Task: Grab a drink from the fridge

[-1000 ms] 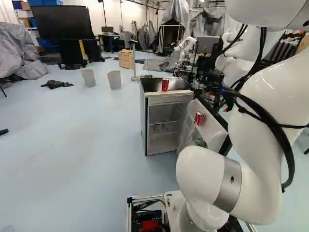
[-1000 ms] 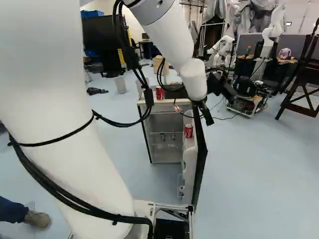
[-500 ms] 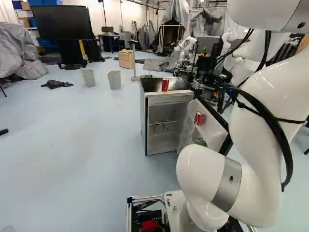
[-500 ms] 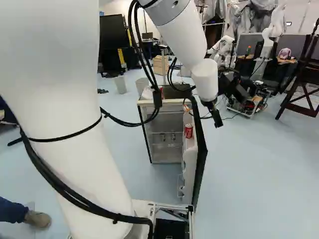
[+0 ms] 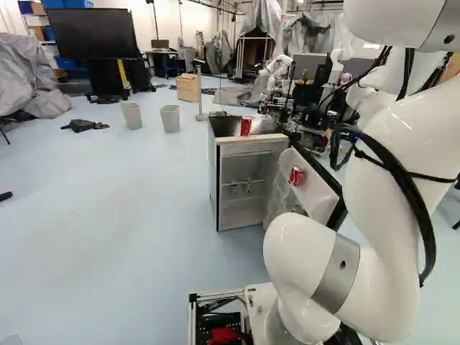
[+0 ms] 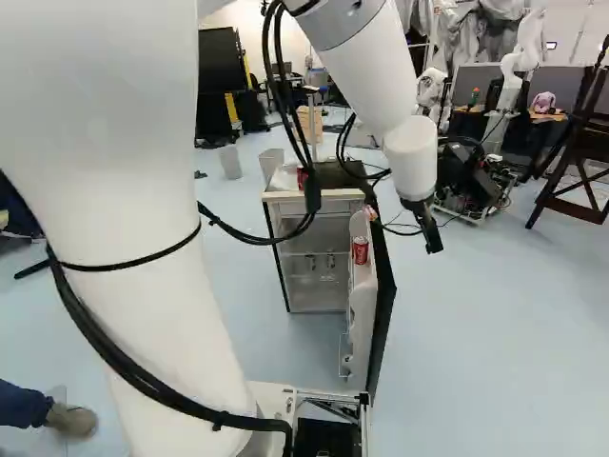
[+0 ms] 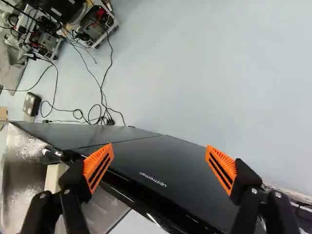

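Gripper: my gripper (image 7: 160,158) stands wide, nothing held, its orange pads (image 7: 99,165) well apart above the black outer face of the open door (image 7: 185,178).
Door can: the red can (image 6: 360,250) sits on the inner side of that door; in the right base view, the gripper is near three o'clock from it, past the door.
Top can: a second red can (image 5: 246,126) stands on the fridge (image 5: 251,149), at about half past ten from the first in the left base view.
Handling: if full, I'd expect the door can to be fairly heavy, firm but dentable, and slick if chilled. I'd take it round the middle, pads on opposite sides, squeezing gently and lifting clear of the rack before drawing away.
Hidden: the wrist view shows me neither can; the door screens its inner rack. The small things on the fridge shelf (image 6: 320,255) are too faint to name. The gap between pads and door is hard to judge; perhaps they hang just above it.
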